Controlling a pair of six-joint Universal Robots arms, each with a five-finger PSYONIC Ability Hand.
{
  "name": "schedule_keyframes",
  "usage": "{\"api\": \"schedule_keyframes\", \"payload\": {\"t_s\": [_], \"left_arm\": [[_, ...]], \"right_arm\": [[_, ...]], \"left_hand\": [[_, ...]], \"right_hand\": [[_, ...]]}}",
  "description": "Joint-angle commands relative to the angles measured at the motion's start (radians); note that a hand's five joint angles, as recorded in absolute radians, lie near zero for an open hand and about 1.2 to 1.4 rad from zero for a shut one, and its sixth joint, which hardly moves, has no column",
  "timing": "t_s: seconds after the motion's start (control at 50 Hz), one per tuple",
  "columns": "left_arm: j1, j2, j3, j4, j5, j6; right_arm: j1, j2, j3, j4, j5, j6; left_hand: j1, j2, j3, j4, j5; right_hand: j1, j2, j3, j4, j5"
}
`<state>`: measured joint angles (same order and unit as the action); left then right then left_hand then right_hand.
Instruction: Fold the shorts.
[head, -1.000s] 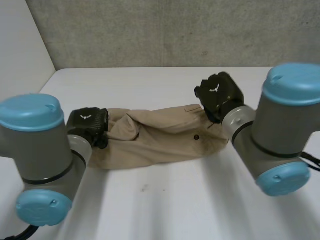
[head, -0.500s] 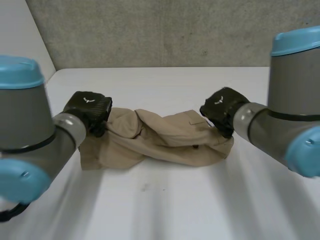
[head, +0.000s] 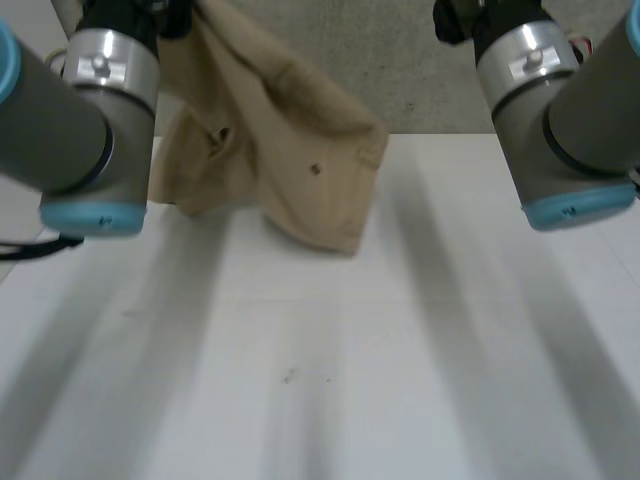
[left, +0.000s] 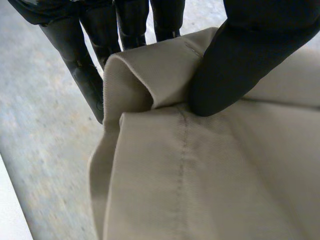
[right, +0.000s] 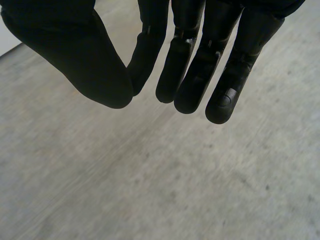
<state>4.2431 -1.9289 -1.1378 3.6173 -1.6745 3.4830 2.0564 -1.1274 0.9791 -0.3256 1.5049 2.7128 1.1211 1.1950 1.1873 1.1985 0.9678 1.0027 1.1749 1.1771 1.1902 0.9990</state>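
Note:
The beige shorts (head: 270, 150) hang bunched from my left hand (head: 122, 12), which is raised high over the table's back left. In the left wrist view the thumb (left: 240, 60) presses a folded edge of the shorts (left: 200, 175) against the fingers (left: 90, 75). The lower end of the cloth hangs close to the table; I cannot tell whether it touches. My right hand (head: 455, 15) is raised at the back right, apart from the shorts. In its own wrist view the right hand (right: 200, 60) has thumb and fingers drawn together with nothing between them.
The white table (head: 350, 350) stretches out below and in front of the hanging shorts. A grey concrete wall (head: 440, 90) stands behind it. Both grey forearms reach up at either side of the head view.
Both arms have risen from the table. The shorts went up with the left hand, and their right end has come away from the right hand and hangs down.

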Motion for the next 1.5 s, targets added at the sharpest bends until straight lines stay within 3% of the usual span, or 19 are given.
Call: {"api": "schedule_keyframes", "payload": {"t_s": [0.02,0.1,0.16,0.18,0.2,0.26,0.42,0.7,0.8,1.0,1.02,1.06,1.1,1.12,1.18,1.24,1.38,1.5], "left_arm": [[0.003,0.105,-0.299,-0.02,0.001,-0.073],[-0.005,0.139,-0.439,-0.064,0.002,-0.081],[-0.017,0.159,-0.51,-0.109,0.004,-0.081],[-0.022,0.16,-0.52,-0.12,0.004,-0.081],[-0.035,0.166,-0.534,-0.144,0.003,-0.082],[-0.061,0.182,-0.542,-0.189,0.002,-0.082],[-0.097,0.283,-0.537,-0.322,-0.007,-0.085],[-0.147,0.442,-0.513,-0.335,-0.047,-0.097],[-0.18,0.478,-0.501,-0.338,-0.073,-0.136],[-0.204,0.518,-0.499,-0.348,-0.079,-0.154],[-0.204,0.518,-0.499,-0.348,-0.079,-0.154],[-0.204,0.522,-0.5,-0.353,-0.079,-0.154],[-0.204,0.53,-0.502,-0.356,-0.079,-0.153],[-0.201,0.537,-0.501,-0.359,-0.079,-0.153],[-0.19,0.545,-0.501,-0.364,-0.077,-0.151],[-0.16,0.548,-0.504,-0.371,-0.077,-0.148],[-0.01,0.553,-0.502,-0.427,-0.068,-0.147],[0.043,0.553,-0.504,-0.451,-0.047,-0.15]], "right_arm": [[-0.054,-0.064,0.203,0.083,-0.045,-0.011],[-0.082,-0.068,0.292,0.203,-0.084,-0.002],[-0.084,-0.06,0.331,0.286,-0.101,0.016],[-0.081,-0.043,0.334,0.327,-0.103,0.037],[-0.079,-0.028,0.334,0.347,-0.104,0.053],[-0.078,0.04,0.32,0.417,-0.111,0.129],[-0.073,0.116,0.259,0.402,-0.161,0.281],[0.073,0.301,0.11,0.261,-0.161,0.482],[0.143,0.376,0.04,0.208,-0.123,0.551],[0.223,0.482,-0.053,0.2,-0.094,0.573],[0.225,0.486,-0.059,0.2,-0.088,0.573],[0.226,0.488,-0.069,0.198,-0.046,0.568],[0.226,0.483,-0.071,0.195,0.0,0.564],[0.223,0.476,-0.079,0.194,0.036,0.552],[0.211,0.453,-0.094,0.185,0.066,0.521],[0.179,0.368,-0.094,0.188,0.043,0.408],[0.076,0.08,-0.025,0.316,-0.06,-0.031],[0.067,-0.09,-0.004,0.431,-0.06,-0.142]], "left_hand": [[0.275,0.201,0.209,0.198,0.254],[0.275,0.201,0.209,0.198,0.254],[0.261,0.187,0.195,0.183,0.24],[0.258,0.184,0.192,0.181,0.237],[0.258,0.184,0.192,0.181,0.237],[0.258,0.184,0.192,0.181,0.237],[0.249,0.175,0.183,0.172,0.228],[0.179,0.105,0.113,0.101,0.157],[0.179,0.105,0.112,0.101,0.157],[0.179,0.105,0.112,0.101,0.157],[0.179,0.105,0.112,0.101,0.157],[0.179,0.105,0.112,0.101,0.157],[0.179,0.105,0.112,0.101,0.157],[0.179,0.105,0.112,0.101,0.157],[0.182,0.108,0.115,0.104,0.16],[0.19,0.116,0.124,0.113,0.169],[0.208,0.134,0.142,0.131,0.187],[0.24,0.166,0.174,0.163,0.219]], "right_hand": [[0.394,0.221,0.219,0.206,0.223],[0.394,0.221,0.219,0.206,0.223],[0.038,-0.135,-0.137,-0.15,-0.133],[-0.243,-0.415,-0.417,-0.43,-0.413],[-0.376,-0.548,-0.551,-0.564,-0.547],[-0.623,-0.796,-0.798,-0.811,-0.794],[-0.828,-1.0,-1.003,-1.016,-0.999],[-0.828,-1.0,-1.003,-1.016,-0.999],[-0.828,-1.0,-1.003,-1.016,-0.999],[-0.815,-0.988,-0.99,-1.003,-0.986],[-0.757,-0.929,-0.931,-0.944,-0.928],[-0.385,-0.557,-0.56,-0.573,-0.556],[0.142,-0.03,-0.032,-0.045,-0.029],[0.391,0.219,0.217,0.204,0.22],[0.394,0.221,0.219,0.206,0.223],[0.394,0.221,0.219,0.206,0.223],[0.394,0.221,0.219,0.206,0.223],[0.394,0.221,0.219,0.206,0.223]]}}
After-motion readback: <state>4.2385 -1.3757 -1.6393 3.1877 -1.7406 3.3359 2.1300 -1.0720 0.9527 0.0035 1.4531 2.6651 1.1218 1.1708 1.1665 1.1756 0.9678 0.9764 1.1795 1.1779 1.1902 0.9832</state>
